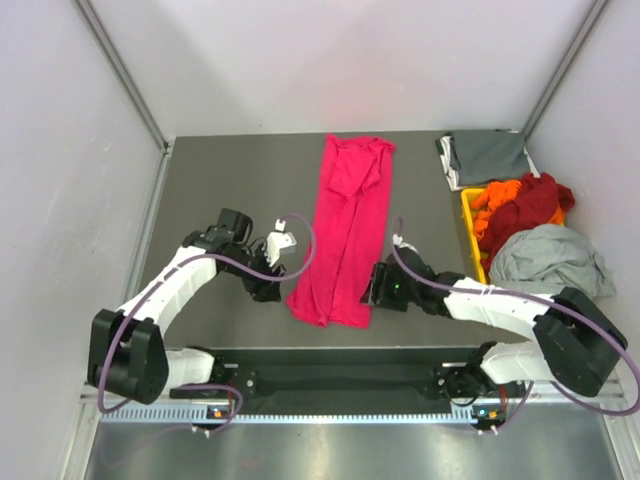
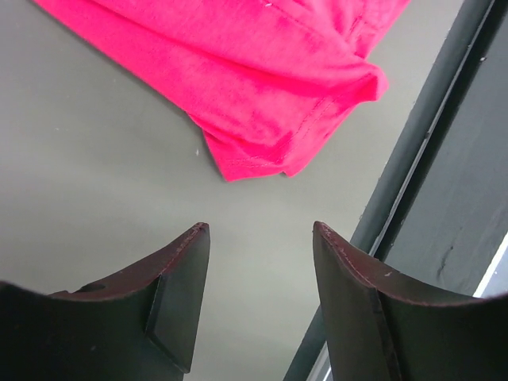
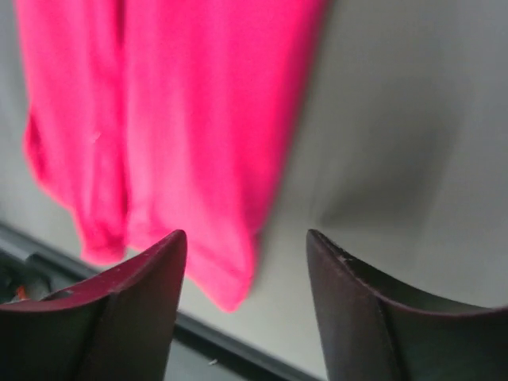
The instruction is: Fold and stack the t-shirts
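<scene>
This looks like a robotics lab test cell. A dull grey tabletop (image 1: 220, 180) is boxed in by plain white panels (image 1: 60, 150) set in bare metal posts (image 1: 120, 72). Two white-and-black robot arms, the left arm (image 1: 175, 280) and the right arm (image 1: 500, 305), are mounted on a black rail (image 1: 340, 380) at the near edge. Purple cables (image 1: 311, 245) loop off them. A yellow plastic bin (image 1: 470, 225) holding crumpled t-shirts (image 1: 520, 205) stands at the right.
</scene>
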Controlling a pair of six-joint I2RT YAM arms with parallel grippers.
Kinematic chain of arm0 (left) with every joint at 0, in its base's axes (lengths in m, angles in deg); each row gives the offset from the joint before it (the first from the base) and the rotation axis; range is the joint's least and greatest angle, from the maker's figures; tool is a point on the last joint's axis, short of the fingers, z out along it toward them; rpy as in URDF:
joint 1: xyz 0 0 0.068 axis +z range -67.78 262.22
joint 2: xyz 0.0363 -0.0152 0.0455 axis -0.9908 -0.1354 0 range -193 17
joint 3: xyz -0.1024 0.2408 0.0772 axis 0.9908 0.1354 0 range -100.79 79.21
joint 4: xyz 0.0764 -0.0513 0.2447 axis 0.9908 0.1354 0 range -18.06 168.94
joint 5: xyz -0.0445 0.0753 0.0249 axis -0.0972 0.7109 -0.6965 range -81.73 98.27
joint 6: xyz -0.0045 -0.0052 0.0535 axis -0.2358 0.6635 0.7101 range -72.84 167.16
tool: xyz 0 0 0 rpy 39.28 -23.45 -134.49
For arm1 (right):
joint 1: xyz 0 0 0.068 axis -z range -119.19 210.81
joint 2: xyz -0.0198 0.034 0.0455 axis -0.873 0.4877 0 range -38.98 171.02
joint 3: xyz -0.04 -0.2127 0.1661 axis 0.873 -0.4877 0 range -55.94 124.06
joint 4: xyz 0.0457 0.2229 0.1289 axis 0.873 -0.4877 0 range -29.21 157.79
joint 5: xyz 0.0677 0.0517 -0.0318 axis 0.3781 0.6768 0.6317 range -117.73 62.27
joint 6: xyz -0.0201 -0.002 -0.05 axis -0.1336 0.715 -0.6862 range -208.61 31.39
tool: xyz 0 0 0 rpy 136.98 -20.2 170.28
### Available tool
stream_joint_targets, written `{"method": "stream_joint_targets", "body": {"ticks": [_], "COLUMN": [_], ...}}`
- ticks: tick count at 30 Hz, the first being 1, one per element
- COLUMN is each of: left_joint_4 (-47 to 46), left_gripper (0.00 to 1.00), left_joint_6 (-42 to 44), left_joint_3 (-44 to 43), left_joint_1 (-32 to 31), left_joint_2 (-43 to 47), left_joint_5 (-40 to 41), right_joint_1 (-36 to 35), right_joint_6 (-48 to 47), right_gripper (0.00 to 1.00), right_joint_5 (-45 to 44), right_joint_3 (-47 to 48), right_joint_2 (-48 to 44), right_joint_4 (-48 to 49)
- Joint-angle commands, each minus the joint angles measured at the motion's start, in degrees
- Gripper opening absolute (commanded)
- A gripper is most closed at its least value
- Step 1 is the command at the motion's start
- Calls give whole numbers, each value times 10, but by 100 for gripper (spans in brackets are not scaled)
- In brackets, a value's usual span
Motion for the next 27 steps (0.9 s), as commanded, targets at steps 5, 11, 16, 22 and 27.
{"method": "stream_joint_targets", "body": {"ticks": [5,11,16,22,27], "left_joint_4": [-11,-10,-94,-116,-93], "left_gripper": [60,54,51,50,53], "left_joint_6": [20,46,49,129,178], "left_joint_3": [15,20,48,58,63], "left_joint_1": [-4,-36,-147,-235,-234], "left_joint_2": [40,54,73,65,76], "left_joint_5": [-32,-40,17,76,96], "right_joint_1": [-63,-42,26,76,20], "right_joint_6": [100,104,72,35,117], "right_gripper": [13,0,0,10,55], "right_joint_5": [22,12,22,62,56], "right_joint_3": [-31,-87,-125,-139,-152], "right_joint_2": [22,-58,-161,-206,-187], "right_joint_4": [81,24,-54,-82,18]}}
